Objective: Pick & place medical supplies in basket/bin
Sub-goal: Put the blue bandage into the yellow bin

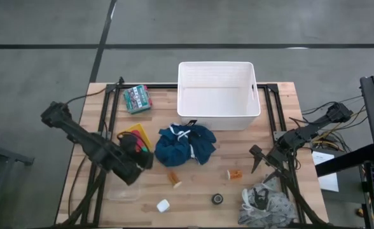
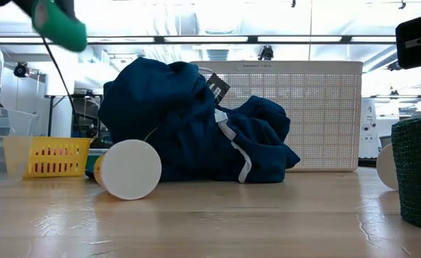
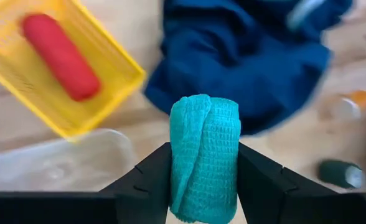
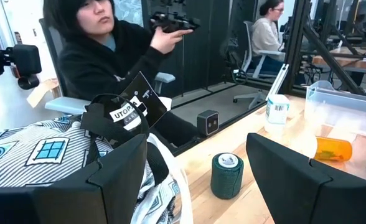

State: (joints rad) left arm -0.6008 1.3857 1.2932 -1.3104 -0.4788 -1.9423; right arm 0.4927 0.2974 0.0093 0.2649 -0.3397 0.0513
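Teal-green, the tape roll (image 3: 205,155) sits clamped between the two fingers of the left pincer (image 1: 138,151), raised above the desk (image 1: 193,191) at centre-left of the high view, just beside the yellow tray (image 1: 133,133) that holds a red roll (image 3: 60,56). Below it, at lower left, lies the clear plastic box (image 1: 123,191). At lower right the right pincer (image 1: 261,160) hangs with its fingers spread and nothing between them, near the grey-white patterned cloth (image 1: 266,203). A dark tape roll (image 1: 217,199) and an orange pill bottle (image 1: 235,173) lie low in the middle. At centre sits the dark blue garment (image 1: 186,144), and beyond it, at upper centre, the white slotted tub (image 1: 217,92).
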